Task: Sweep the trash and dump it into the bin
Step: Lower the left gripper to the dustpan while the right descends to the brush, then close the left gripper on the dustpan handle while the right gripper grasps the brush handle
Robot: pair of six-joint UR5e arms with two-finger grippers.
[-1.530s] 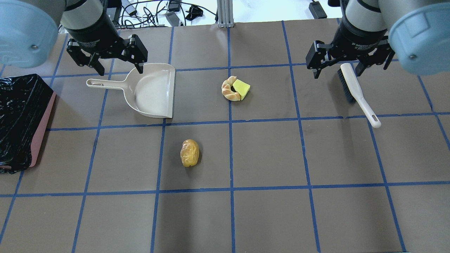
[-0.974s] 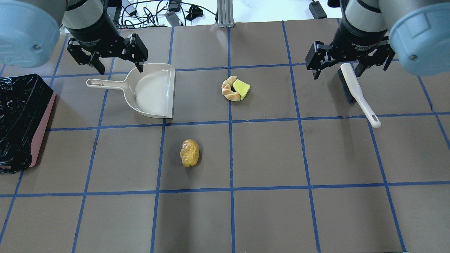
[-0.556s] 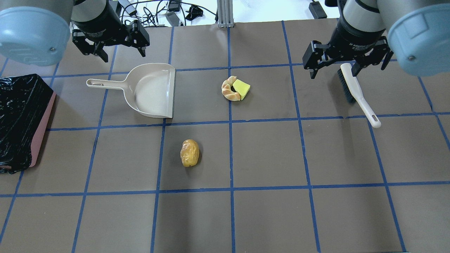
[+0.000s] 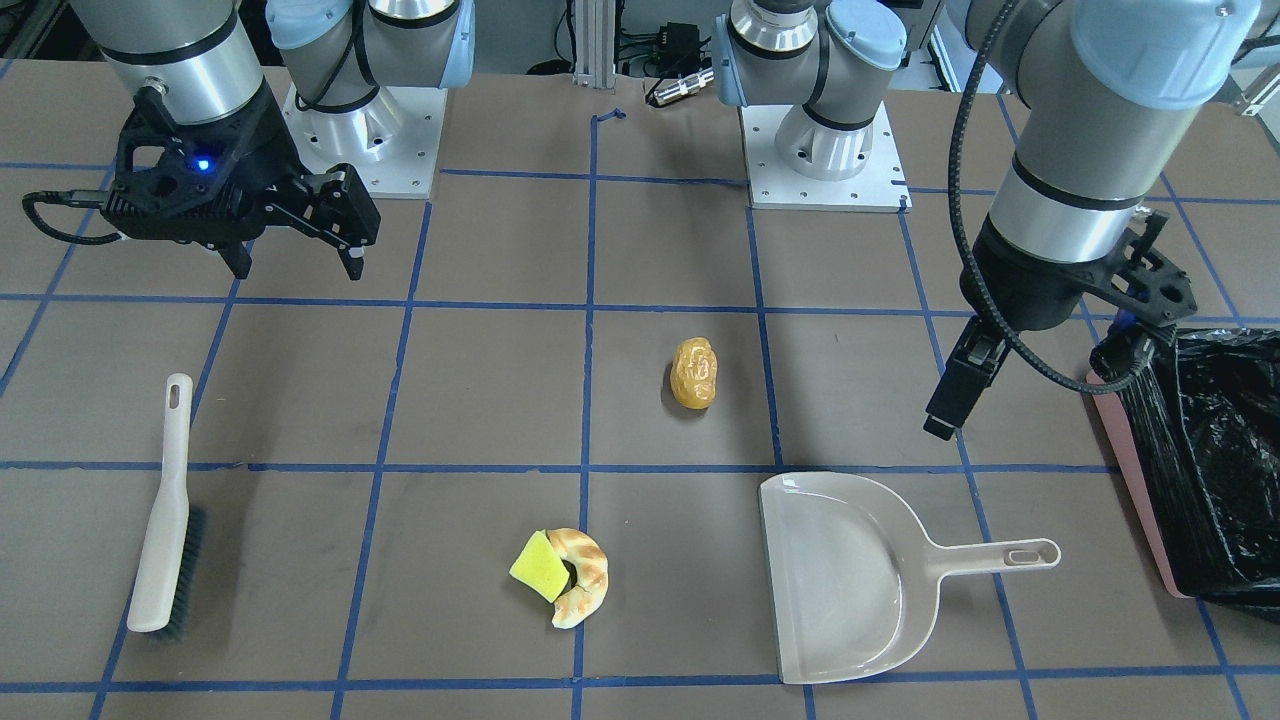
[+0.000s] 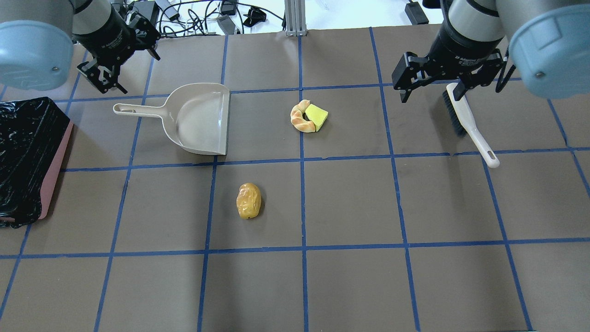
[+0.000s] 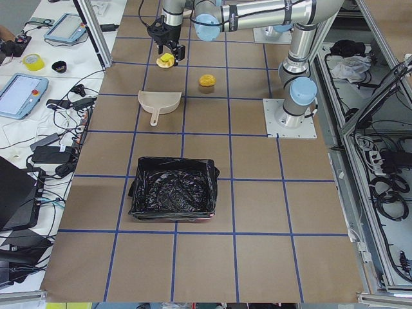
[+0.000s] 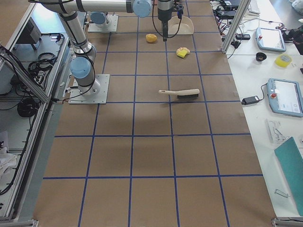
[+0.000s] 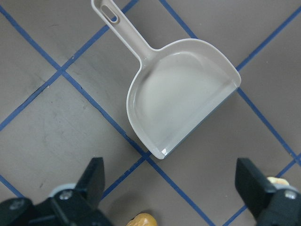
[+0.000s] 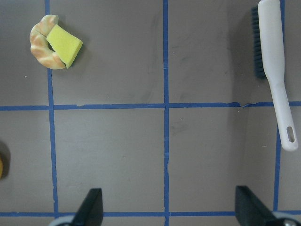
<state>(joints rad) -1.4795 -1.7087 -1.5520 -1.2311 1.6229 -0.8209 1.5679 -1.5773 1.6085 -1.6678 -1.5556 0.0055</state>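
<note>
Both left fingers (image 8: 92, 181) and right fingers (image 9: 91, 207) gape empty; swept toward the dustpan (image 5: 200, 121), the pastry (image 5: 249, 200) could roll astray.

A brown surface (image 5: 350, 203) carries a blue tape grid (image 5: 303, 207). Beyond the surface's far edge stand an aluminium post (image 5: 293, 16) and tangled cables (image 5: 193, 16). A white bench (image 7: 246, 71) beside the surface holds tablets (image 7: 286, 97).
</note>
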